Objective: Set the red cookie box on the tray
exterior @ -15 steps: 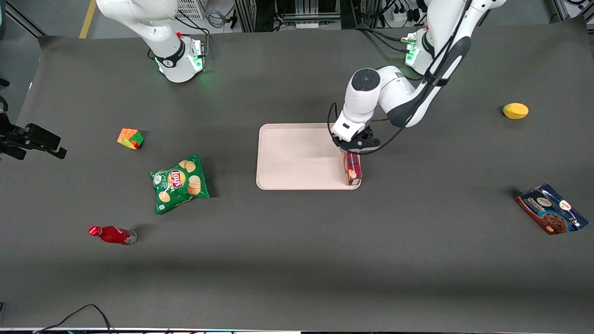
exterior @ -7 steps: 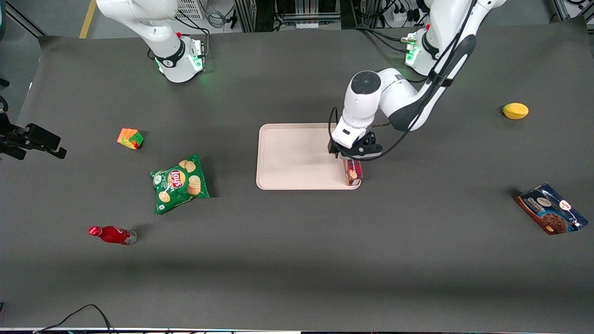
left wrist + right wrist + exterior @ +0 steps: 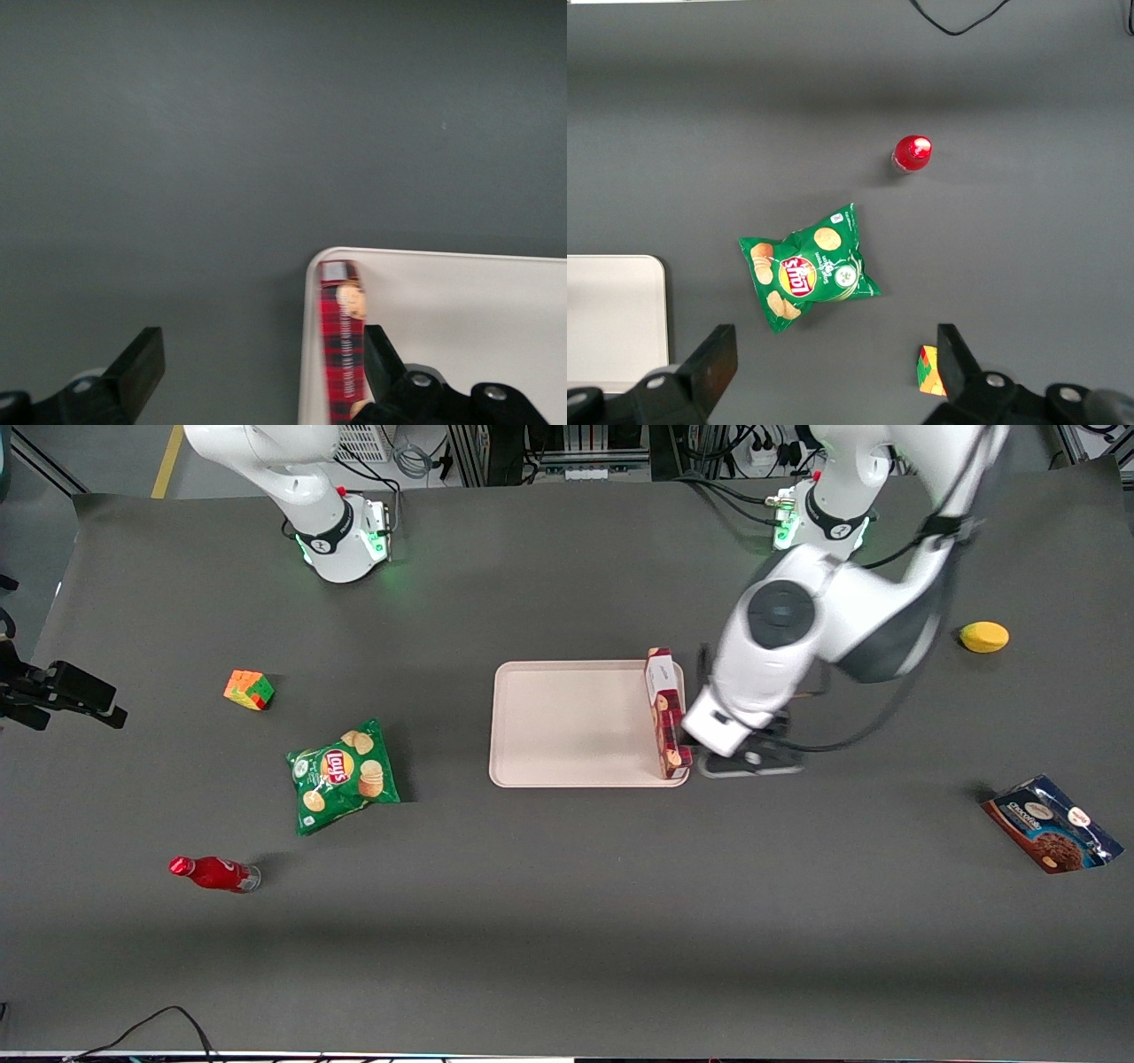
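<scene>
Red cookie box (image 3: 666,713) stands on its long edge in the tray (image 3: 567,726), along the rim nearest the working arm — gripper (image 3: 749,762) just beside it over the tabletop (image 3: 567,921), jaws spread, empty.

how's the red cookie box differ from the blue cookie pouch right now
The red cookie box is a long narrow tartan carton standing on edge on the tray, beside the open gripper. The blue cookie pouch is wider, lying flat on the table toward the working arm's end. Both show cookie pictures.
</scene>
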Action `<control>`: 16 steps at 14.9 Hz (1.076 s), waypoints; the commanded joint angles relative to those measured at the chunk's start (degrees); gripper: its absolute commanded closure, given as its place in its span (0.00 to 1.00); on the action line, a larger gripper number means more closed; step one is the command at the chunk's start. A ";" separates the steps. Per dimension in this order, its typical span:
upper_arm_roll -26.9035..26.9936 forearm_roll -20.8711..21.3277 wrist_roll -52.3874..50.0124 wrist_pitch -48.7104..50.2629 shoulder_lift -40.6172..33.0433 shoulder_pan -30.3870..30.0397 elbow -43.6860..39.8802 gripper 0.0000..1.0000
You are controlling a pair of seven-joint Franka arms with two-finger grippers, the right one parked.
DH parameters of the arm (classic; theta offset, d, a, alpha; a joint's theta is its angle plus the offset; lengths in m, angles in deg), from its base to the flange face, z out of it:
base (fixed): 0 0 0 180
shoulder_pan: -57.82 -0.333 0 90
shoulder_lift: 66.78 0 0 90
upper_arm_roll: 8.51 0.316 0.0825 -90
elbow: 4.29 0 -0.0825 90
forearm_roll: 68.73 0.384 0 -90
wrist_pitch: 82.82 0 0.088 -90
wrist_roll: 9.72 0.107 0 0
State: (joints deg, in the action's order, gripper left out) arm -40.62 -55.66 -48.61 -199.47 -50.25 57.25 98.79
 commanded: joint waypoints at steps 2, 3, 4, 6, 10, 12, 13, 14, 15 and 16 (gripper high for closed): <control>8.71 -7.07 17.59 17.39 -6.41 -0.65 -12.19 0.00; 11.17 -8.83 21.02 19.69 -8.60 -1.26 -13.08 0.00; 13.98 -9.89 24.36 21.02 -10.71 -1.44 -13.35 0.00; 18.73 -10.86 28.42 23.39 -14.15 -1.44 -13.35 0.00; 23.93 -10.86 29.75 28.93 -19.95 -1.53 -13.53 0.00; 25.77 -11.04 34.21 30.25 -22.24 -1.62 -13.44 0.00; 26.04 -11.30 34.67 31.13 -23.21 -2.31 -13.35 0.00; 26.05 -11.48 34.76 32.01 -23.56 -2.41 -13.35 0.00; 26.05 -12.26 34.94 32.63 -23.65 -2.41 -13.35 0.00; 26.05 -12.62 34.94 32.89 -23.66 -2.41 -13.18 0.00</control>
